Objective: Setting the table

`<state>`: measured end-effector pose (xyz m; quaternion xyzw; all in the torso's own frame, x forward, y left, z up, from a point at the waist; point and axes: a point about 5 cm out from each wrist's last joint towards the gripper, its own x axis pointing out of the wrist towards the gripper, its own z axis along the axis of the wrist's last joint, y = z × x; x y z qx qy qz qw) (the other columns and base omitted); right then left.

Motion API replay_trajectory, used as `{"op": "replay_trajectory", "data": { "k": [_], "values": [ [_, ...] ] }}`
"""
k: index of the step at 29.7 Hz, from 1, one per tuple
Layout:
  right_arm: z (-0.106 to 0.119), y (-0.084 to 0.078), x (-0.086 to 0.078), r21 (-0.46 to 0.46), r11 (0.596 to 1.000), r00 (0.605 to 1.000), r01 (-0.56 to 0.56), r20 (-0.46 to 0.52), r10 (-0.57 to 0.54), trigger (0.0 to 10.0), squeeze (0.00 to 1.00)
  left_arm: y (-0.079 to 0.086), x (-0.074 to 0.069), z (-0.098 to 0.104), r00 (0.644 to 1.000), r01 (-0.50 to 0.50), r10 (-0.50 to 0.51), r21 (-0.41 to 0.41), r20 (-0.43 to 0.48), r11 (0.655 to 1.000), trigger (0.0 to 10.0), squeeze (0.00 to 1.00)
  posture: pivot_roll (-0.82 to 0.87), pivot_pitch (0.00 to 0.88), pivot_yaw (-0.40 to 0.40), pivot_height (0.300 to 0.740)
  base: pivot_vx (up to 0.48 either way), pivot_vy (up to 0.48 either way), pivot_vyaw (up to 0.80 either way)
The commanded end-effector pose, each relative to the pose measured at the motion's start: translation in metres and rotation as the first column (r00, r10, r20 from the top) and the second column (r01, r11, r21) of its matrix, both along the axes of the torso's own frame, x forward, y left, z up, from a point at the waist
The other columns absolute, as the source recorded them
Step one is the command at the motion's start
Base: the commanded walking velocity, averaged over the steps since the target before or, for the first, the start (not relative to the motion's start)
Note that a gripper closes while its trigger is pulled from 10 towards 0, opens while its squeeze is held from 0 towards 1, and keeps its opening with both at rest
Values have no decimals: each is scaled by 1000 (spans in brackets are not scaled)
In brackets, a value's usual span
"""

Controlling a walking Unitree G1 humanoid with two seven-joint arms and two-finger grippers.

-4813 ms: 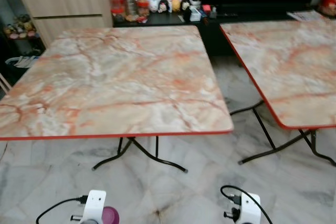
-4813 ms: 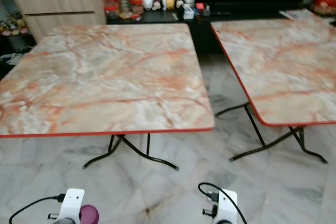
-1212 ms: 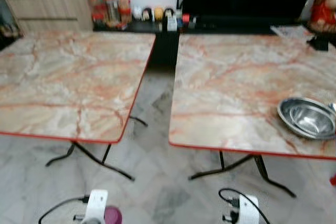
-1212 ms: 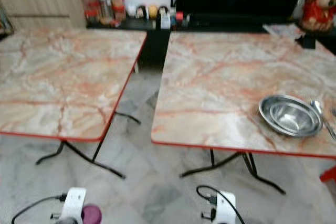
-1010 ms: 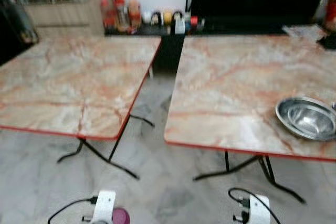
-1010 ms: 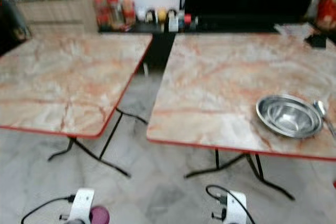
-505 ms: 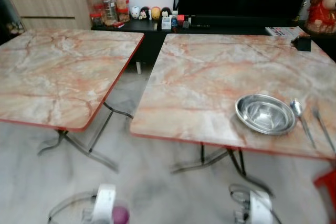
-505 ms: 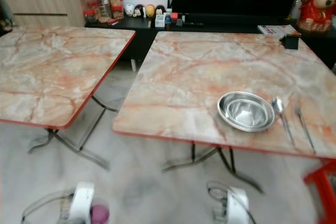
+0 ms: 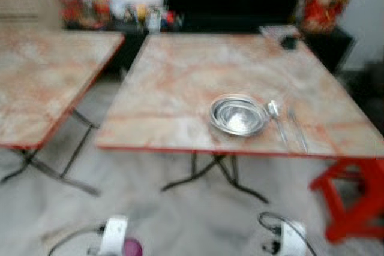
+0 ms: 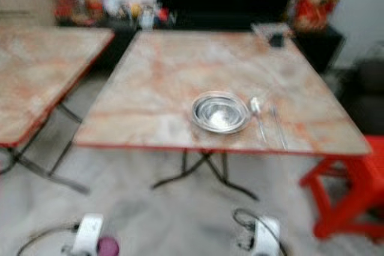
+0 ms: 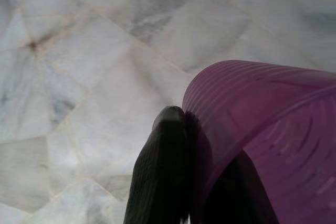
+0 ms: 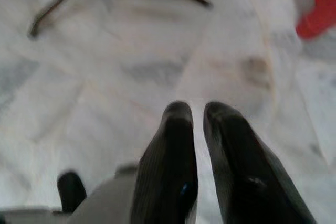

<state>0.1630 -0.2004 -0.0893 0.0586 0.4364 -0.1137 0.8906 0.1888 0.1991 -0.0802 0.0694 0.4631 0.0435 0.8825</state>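
We carry a purple cup in the left jaws, which are clamped on its wall, one black finger pressed flat against the outside; the arm is low, above the marble floor. The right jaws are nearly together and hold nothing. In the head views the marble worktop with the red edge stands in front of us, blurred because we are walking. On it, a steel bowl sits near the front edge, and a spoon and what seems a fork lie just beside it at 3 o'clock. To do this step well, we judge that we should stop square to the front edge, lift the cup upright above the edge, and put it at 12 or 1 o'clock of the bowl, apart from the cutlery. A red stool at 4 o'clock may catch the right arm. The wrist view shows the grip on the cup clearly; the head views give just a purple spot there, but they show the worktop layout.
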Motion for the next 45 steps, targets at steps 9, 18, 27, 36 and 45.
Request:
{"op": "replay_trajectory", "data": {
  "k": [9, 18, 27, 36, 45],
  "values": [
    [3, -6, 4, -20, 1000, 1000, -2, 19, 2, 10000, 0, -5, 3, 1, 1000, 4, -4, -6, 6, 1000, 10000, 0, -64, 0, 5, 740, 0, -241, 0],
    [5, -9, 7, -25, 1000, 1000, -13, 26, 14, 10000, 0, -8, 3, 1, 1000, -19, 20, -17, 21, 1000, 10000, 0, -61, 0, -5, 740, 0, 0, 0],
    [6, -8, 9, -28, 999, 999, -21, 29, 22, 10000, 0, -6, 5, 2, 998, -47, 48, -20, 44, 999, 10000, 0, -53, 0, -11, 740, 140, 0, 0],
    [5, -1, 10, -15, 1000, 1000, -18, 24, 19, 10000, 0, 0, 7, 4, 997, -56, 56, -16, 54, 998, 10000, 0, -52, 0, 2, 740, 329, 0, 0],
    [3, -1, 7, -13, 1000, 1000, -10, 16, 10, 10000, 0, 2, 7, 4, 997, -55, 56, -13, 53, 998, 10000, 0, -48, 0, 7, 740, 347, 0, 0]
  ]
}}
